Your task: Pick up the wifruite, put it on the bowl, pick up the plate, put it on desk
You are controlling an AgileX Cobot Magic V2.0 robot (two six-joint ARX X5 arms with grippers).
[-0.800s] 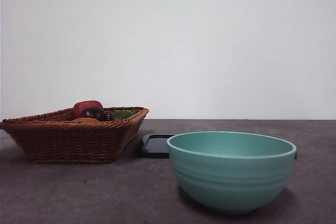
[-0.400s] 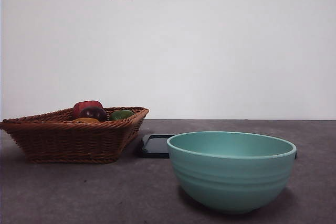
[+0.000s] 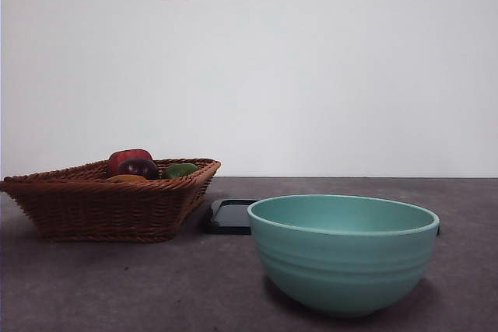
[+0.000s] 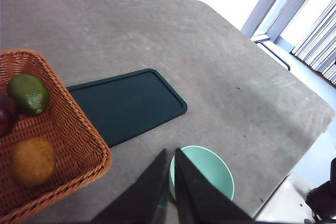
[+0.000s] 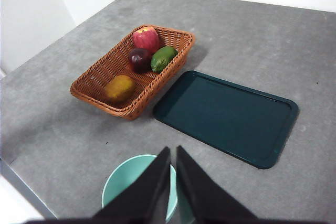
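We judged our left pincer (image 4: 169,182), its jaws closed on nothing, should open before descending onto the small orange-brown fruit (image 4: 32,160) at lower left.

My gripper (image 5: 172,153) hangs high over the desk (image 5: 52,124), jaws nearly together above the teal bowl (image 5: 126,179) at six o'clock. At ten o'clock, the wicker basket (image 5: 173,66) holds the wifruite (image 5: 119,88), a purple fruit (image 5: 139,57), a green fruit (image 5: 163,57) and a red apple (image 5: 146,38). The dark tray (image 5: 226,116) lies at two o'clock, just beside the basket.
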